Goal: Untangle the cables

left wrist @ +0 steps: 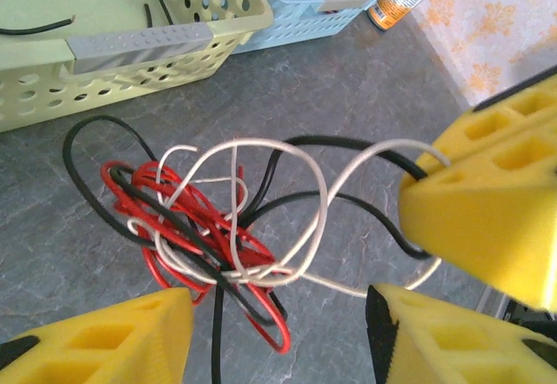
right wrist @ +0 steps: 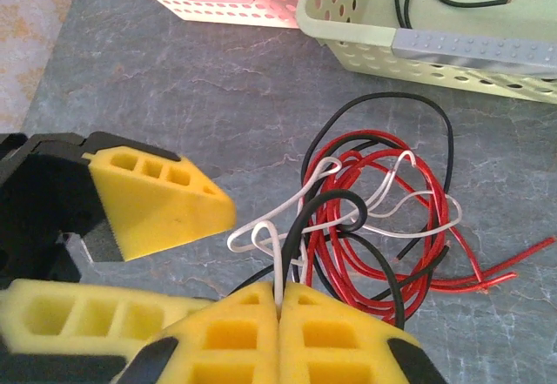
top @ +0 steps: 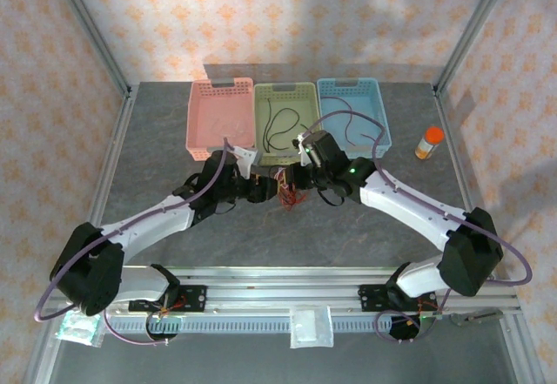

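White cable [right wrist: 278, 266] is pinched in your right end effector [right wrist: 280, 306], likely to draw it free. Your left end effector [left wrist: 278, 304] gapes wide, with the tangle [left wrist: 209, 236] just ahead, ready to anchor it.

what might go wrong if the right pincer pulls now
The right pincer is shut on the white cable, which loops through the red cable and black cable; pulling may tighten the knot. The left pincer is open, holding nothing, so the whole tangle may just drag along.
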`<state>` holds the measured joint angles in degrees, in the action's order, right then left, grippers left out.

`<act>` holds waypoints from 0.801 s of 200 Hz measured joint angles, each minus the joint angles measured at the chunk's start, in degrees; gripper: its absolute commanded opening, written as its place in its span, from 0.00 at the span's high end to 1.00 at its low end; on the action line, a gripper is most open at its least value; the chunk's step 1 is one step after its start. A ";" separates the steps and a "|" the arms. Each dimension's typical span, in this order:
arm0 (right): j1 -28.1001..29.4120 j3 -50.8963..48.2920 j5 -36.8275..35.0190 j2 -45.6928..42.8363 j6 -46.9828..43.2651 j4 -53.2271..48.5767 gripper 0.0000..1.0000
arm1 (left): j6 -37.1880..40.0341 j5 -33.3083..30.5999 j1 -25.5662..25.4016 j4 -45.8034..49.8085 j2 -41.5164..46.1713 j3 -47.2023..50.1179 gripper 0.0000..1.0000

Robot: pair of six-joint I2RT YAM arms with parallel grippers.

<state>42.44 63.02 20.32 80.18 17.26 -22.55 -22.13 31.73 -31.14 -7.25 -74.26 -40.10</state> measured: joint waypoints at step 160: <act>0.00 0.46 -4.92 1.75 0.39 -1.99 1.00 | 2.78 -3.80 0.00 1.22 -2.23 -2.62 1.00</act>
<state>42.44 63.48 15.40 81.93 17.65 -24.53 -19.35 27.92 -31.14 -6.02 -76.49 -42.72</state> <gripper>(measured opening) 0.044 0.050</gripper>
